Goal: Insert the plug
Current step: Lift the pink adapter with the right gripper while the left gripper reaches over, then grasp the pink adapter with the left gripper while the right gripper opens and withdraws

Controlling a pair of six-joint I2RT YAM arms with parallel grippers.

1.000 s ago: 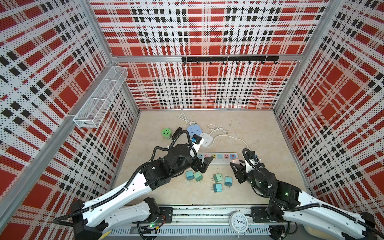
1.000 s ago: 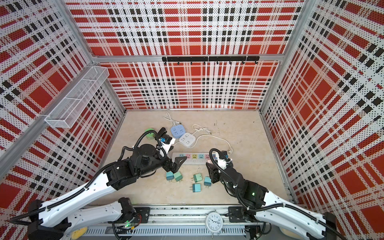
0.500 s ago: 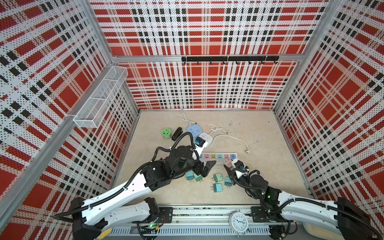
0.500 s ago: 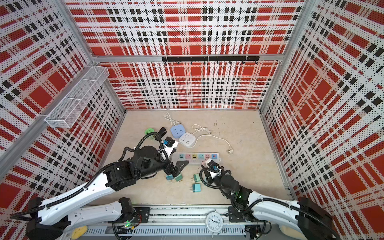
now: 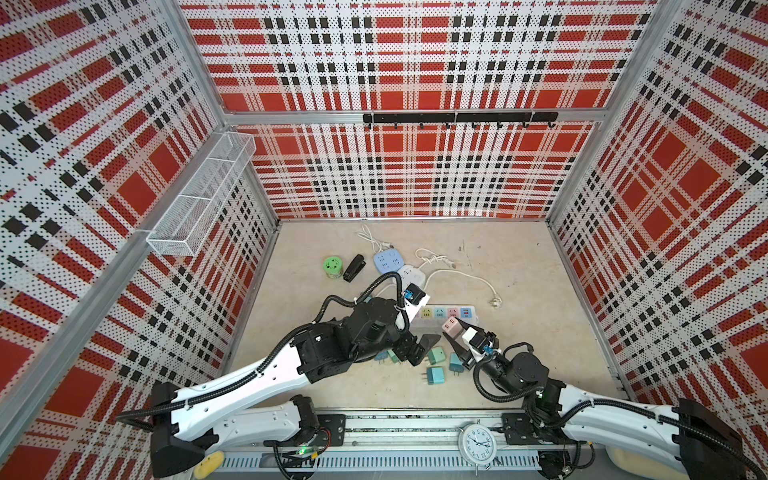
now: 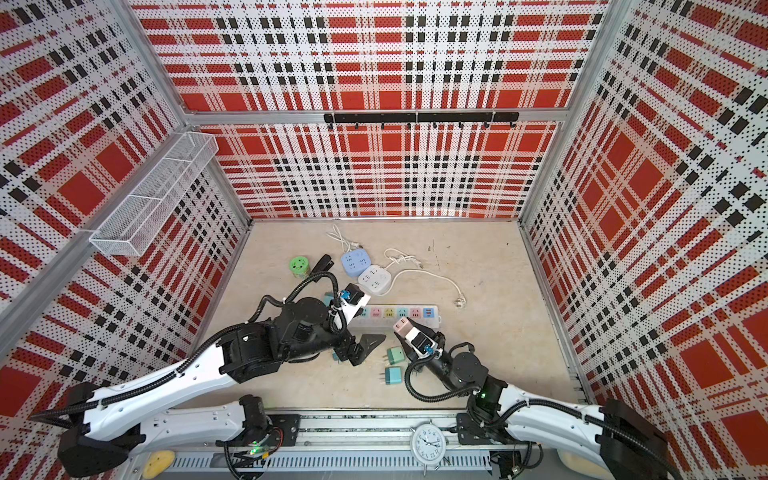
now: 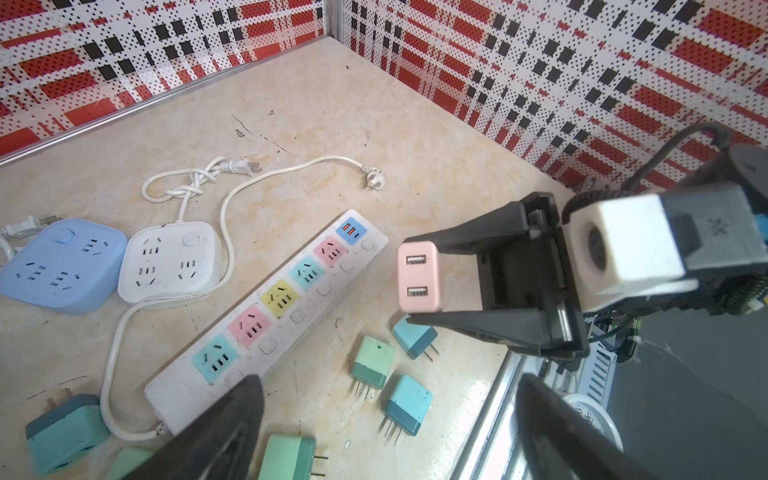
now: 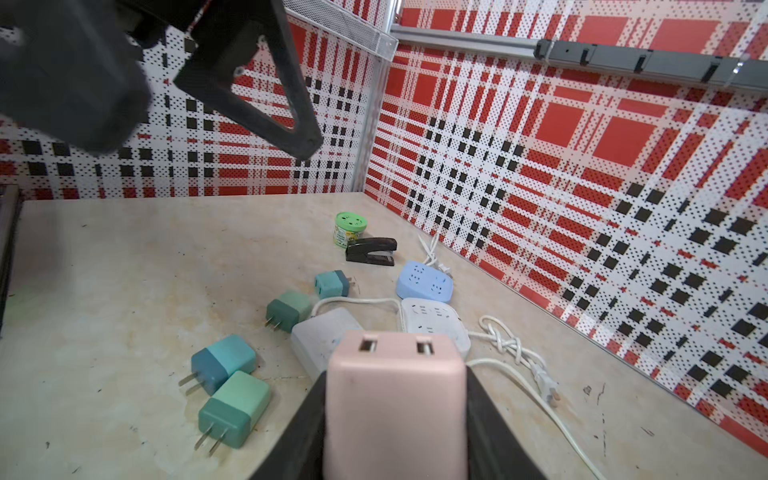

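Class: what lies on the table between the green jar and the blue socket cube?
The black stapler lies between the green jar and the blue socket cube; both top views show it.

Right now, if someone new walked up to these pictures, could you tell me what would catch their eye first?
The red, black and white plaid walls around the table come first. Then the pink plug pinched in the right gripper, close to the white power strip with pastel sockets. Beside it the left gripper hangs open over loose green and blue plugs.
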